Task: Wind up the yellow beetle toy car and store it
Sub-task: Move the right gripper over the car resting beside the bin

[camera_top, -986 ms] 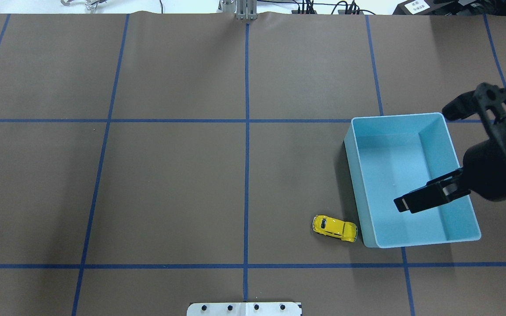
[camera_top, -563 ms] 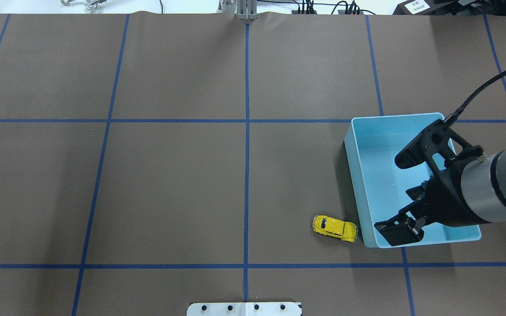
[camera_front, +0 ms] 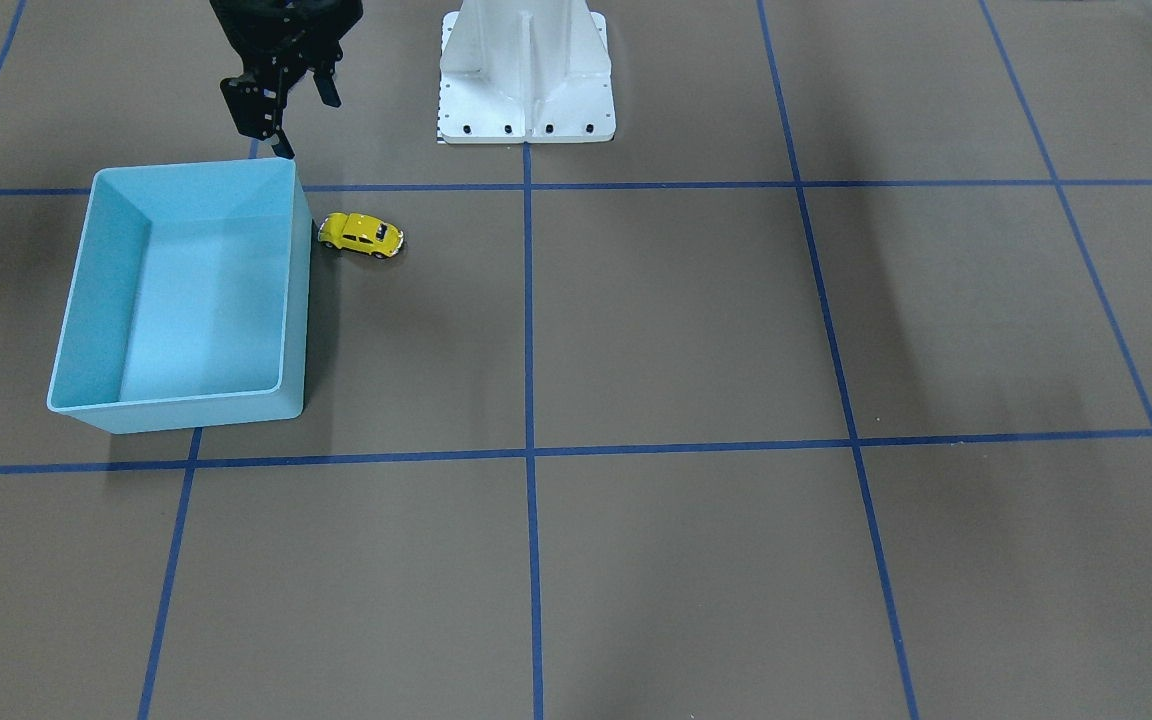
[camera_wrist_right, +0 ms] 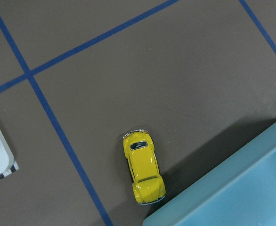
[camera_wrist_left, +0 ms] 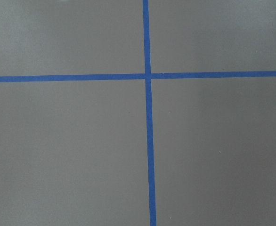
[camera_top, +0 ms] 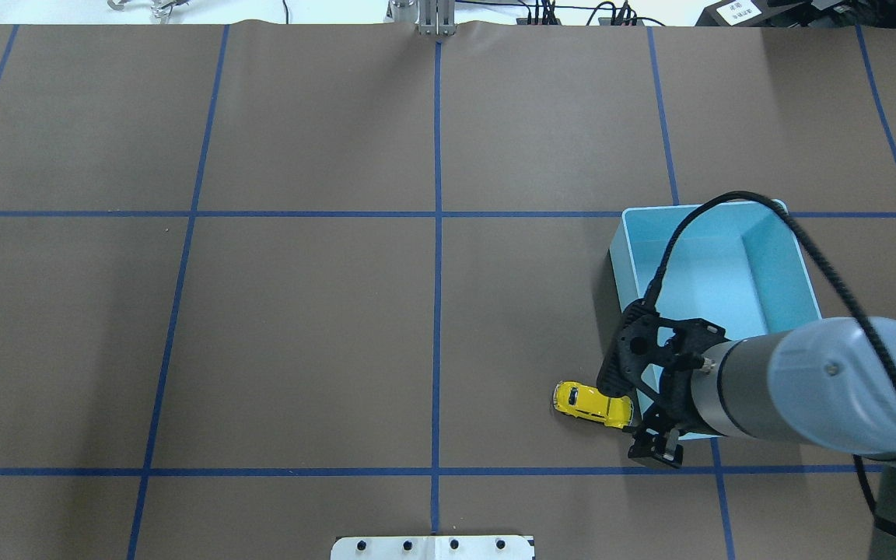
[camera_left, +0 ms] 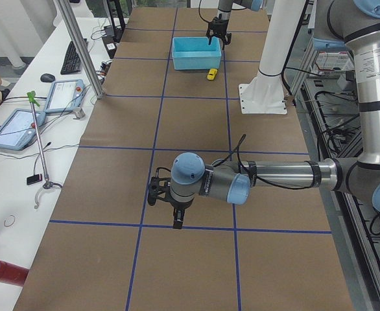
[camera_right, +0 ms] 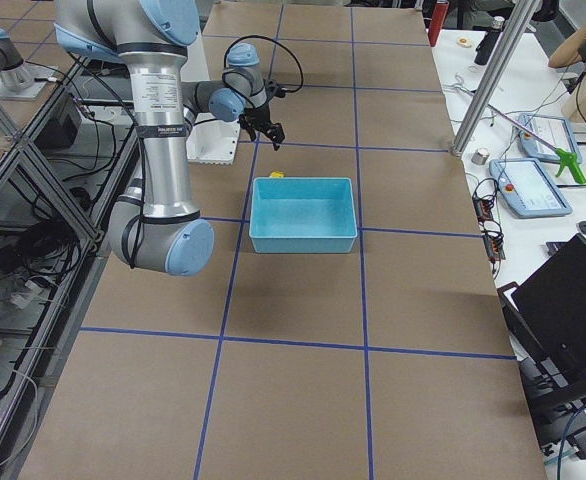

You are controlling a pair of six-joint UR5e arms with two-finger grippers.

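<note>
Yellow beetle toy car (camera_top: 593, 404) sits wheels-down on the bench (camera_top: 300, 311), right half, near the robot-side edge, one end just beside the light blue bin (camera_top: 728, 280) corner. Right gripper (camera_top: 656, 453) hovers over that corner, fingers apart, holding nothing. Left gripper (camera_left: 176, 219) is over bare bench toward the left end; finger state can't be told.

The corner of the light blue bin (camera_top: 728, 272) nearest the table's (camera_top: 300, 311) robot-side edge is covered by the right arm (camera_top: 821, 389); the jaw spacing of the left gripper (camera_left: 176, 220) cannot be told.
</note>
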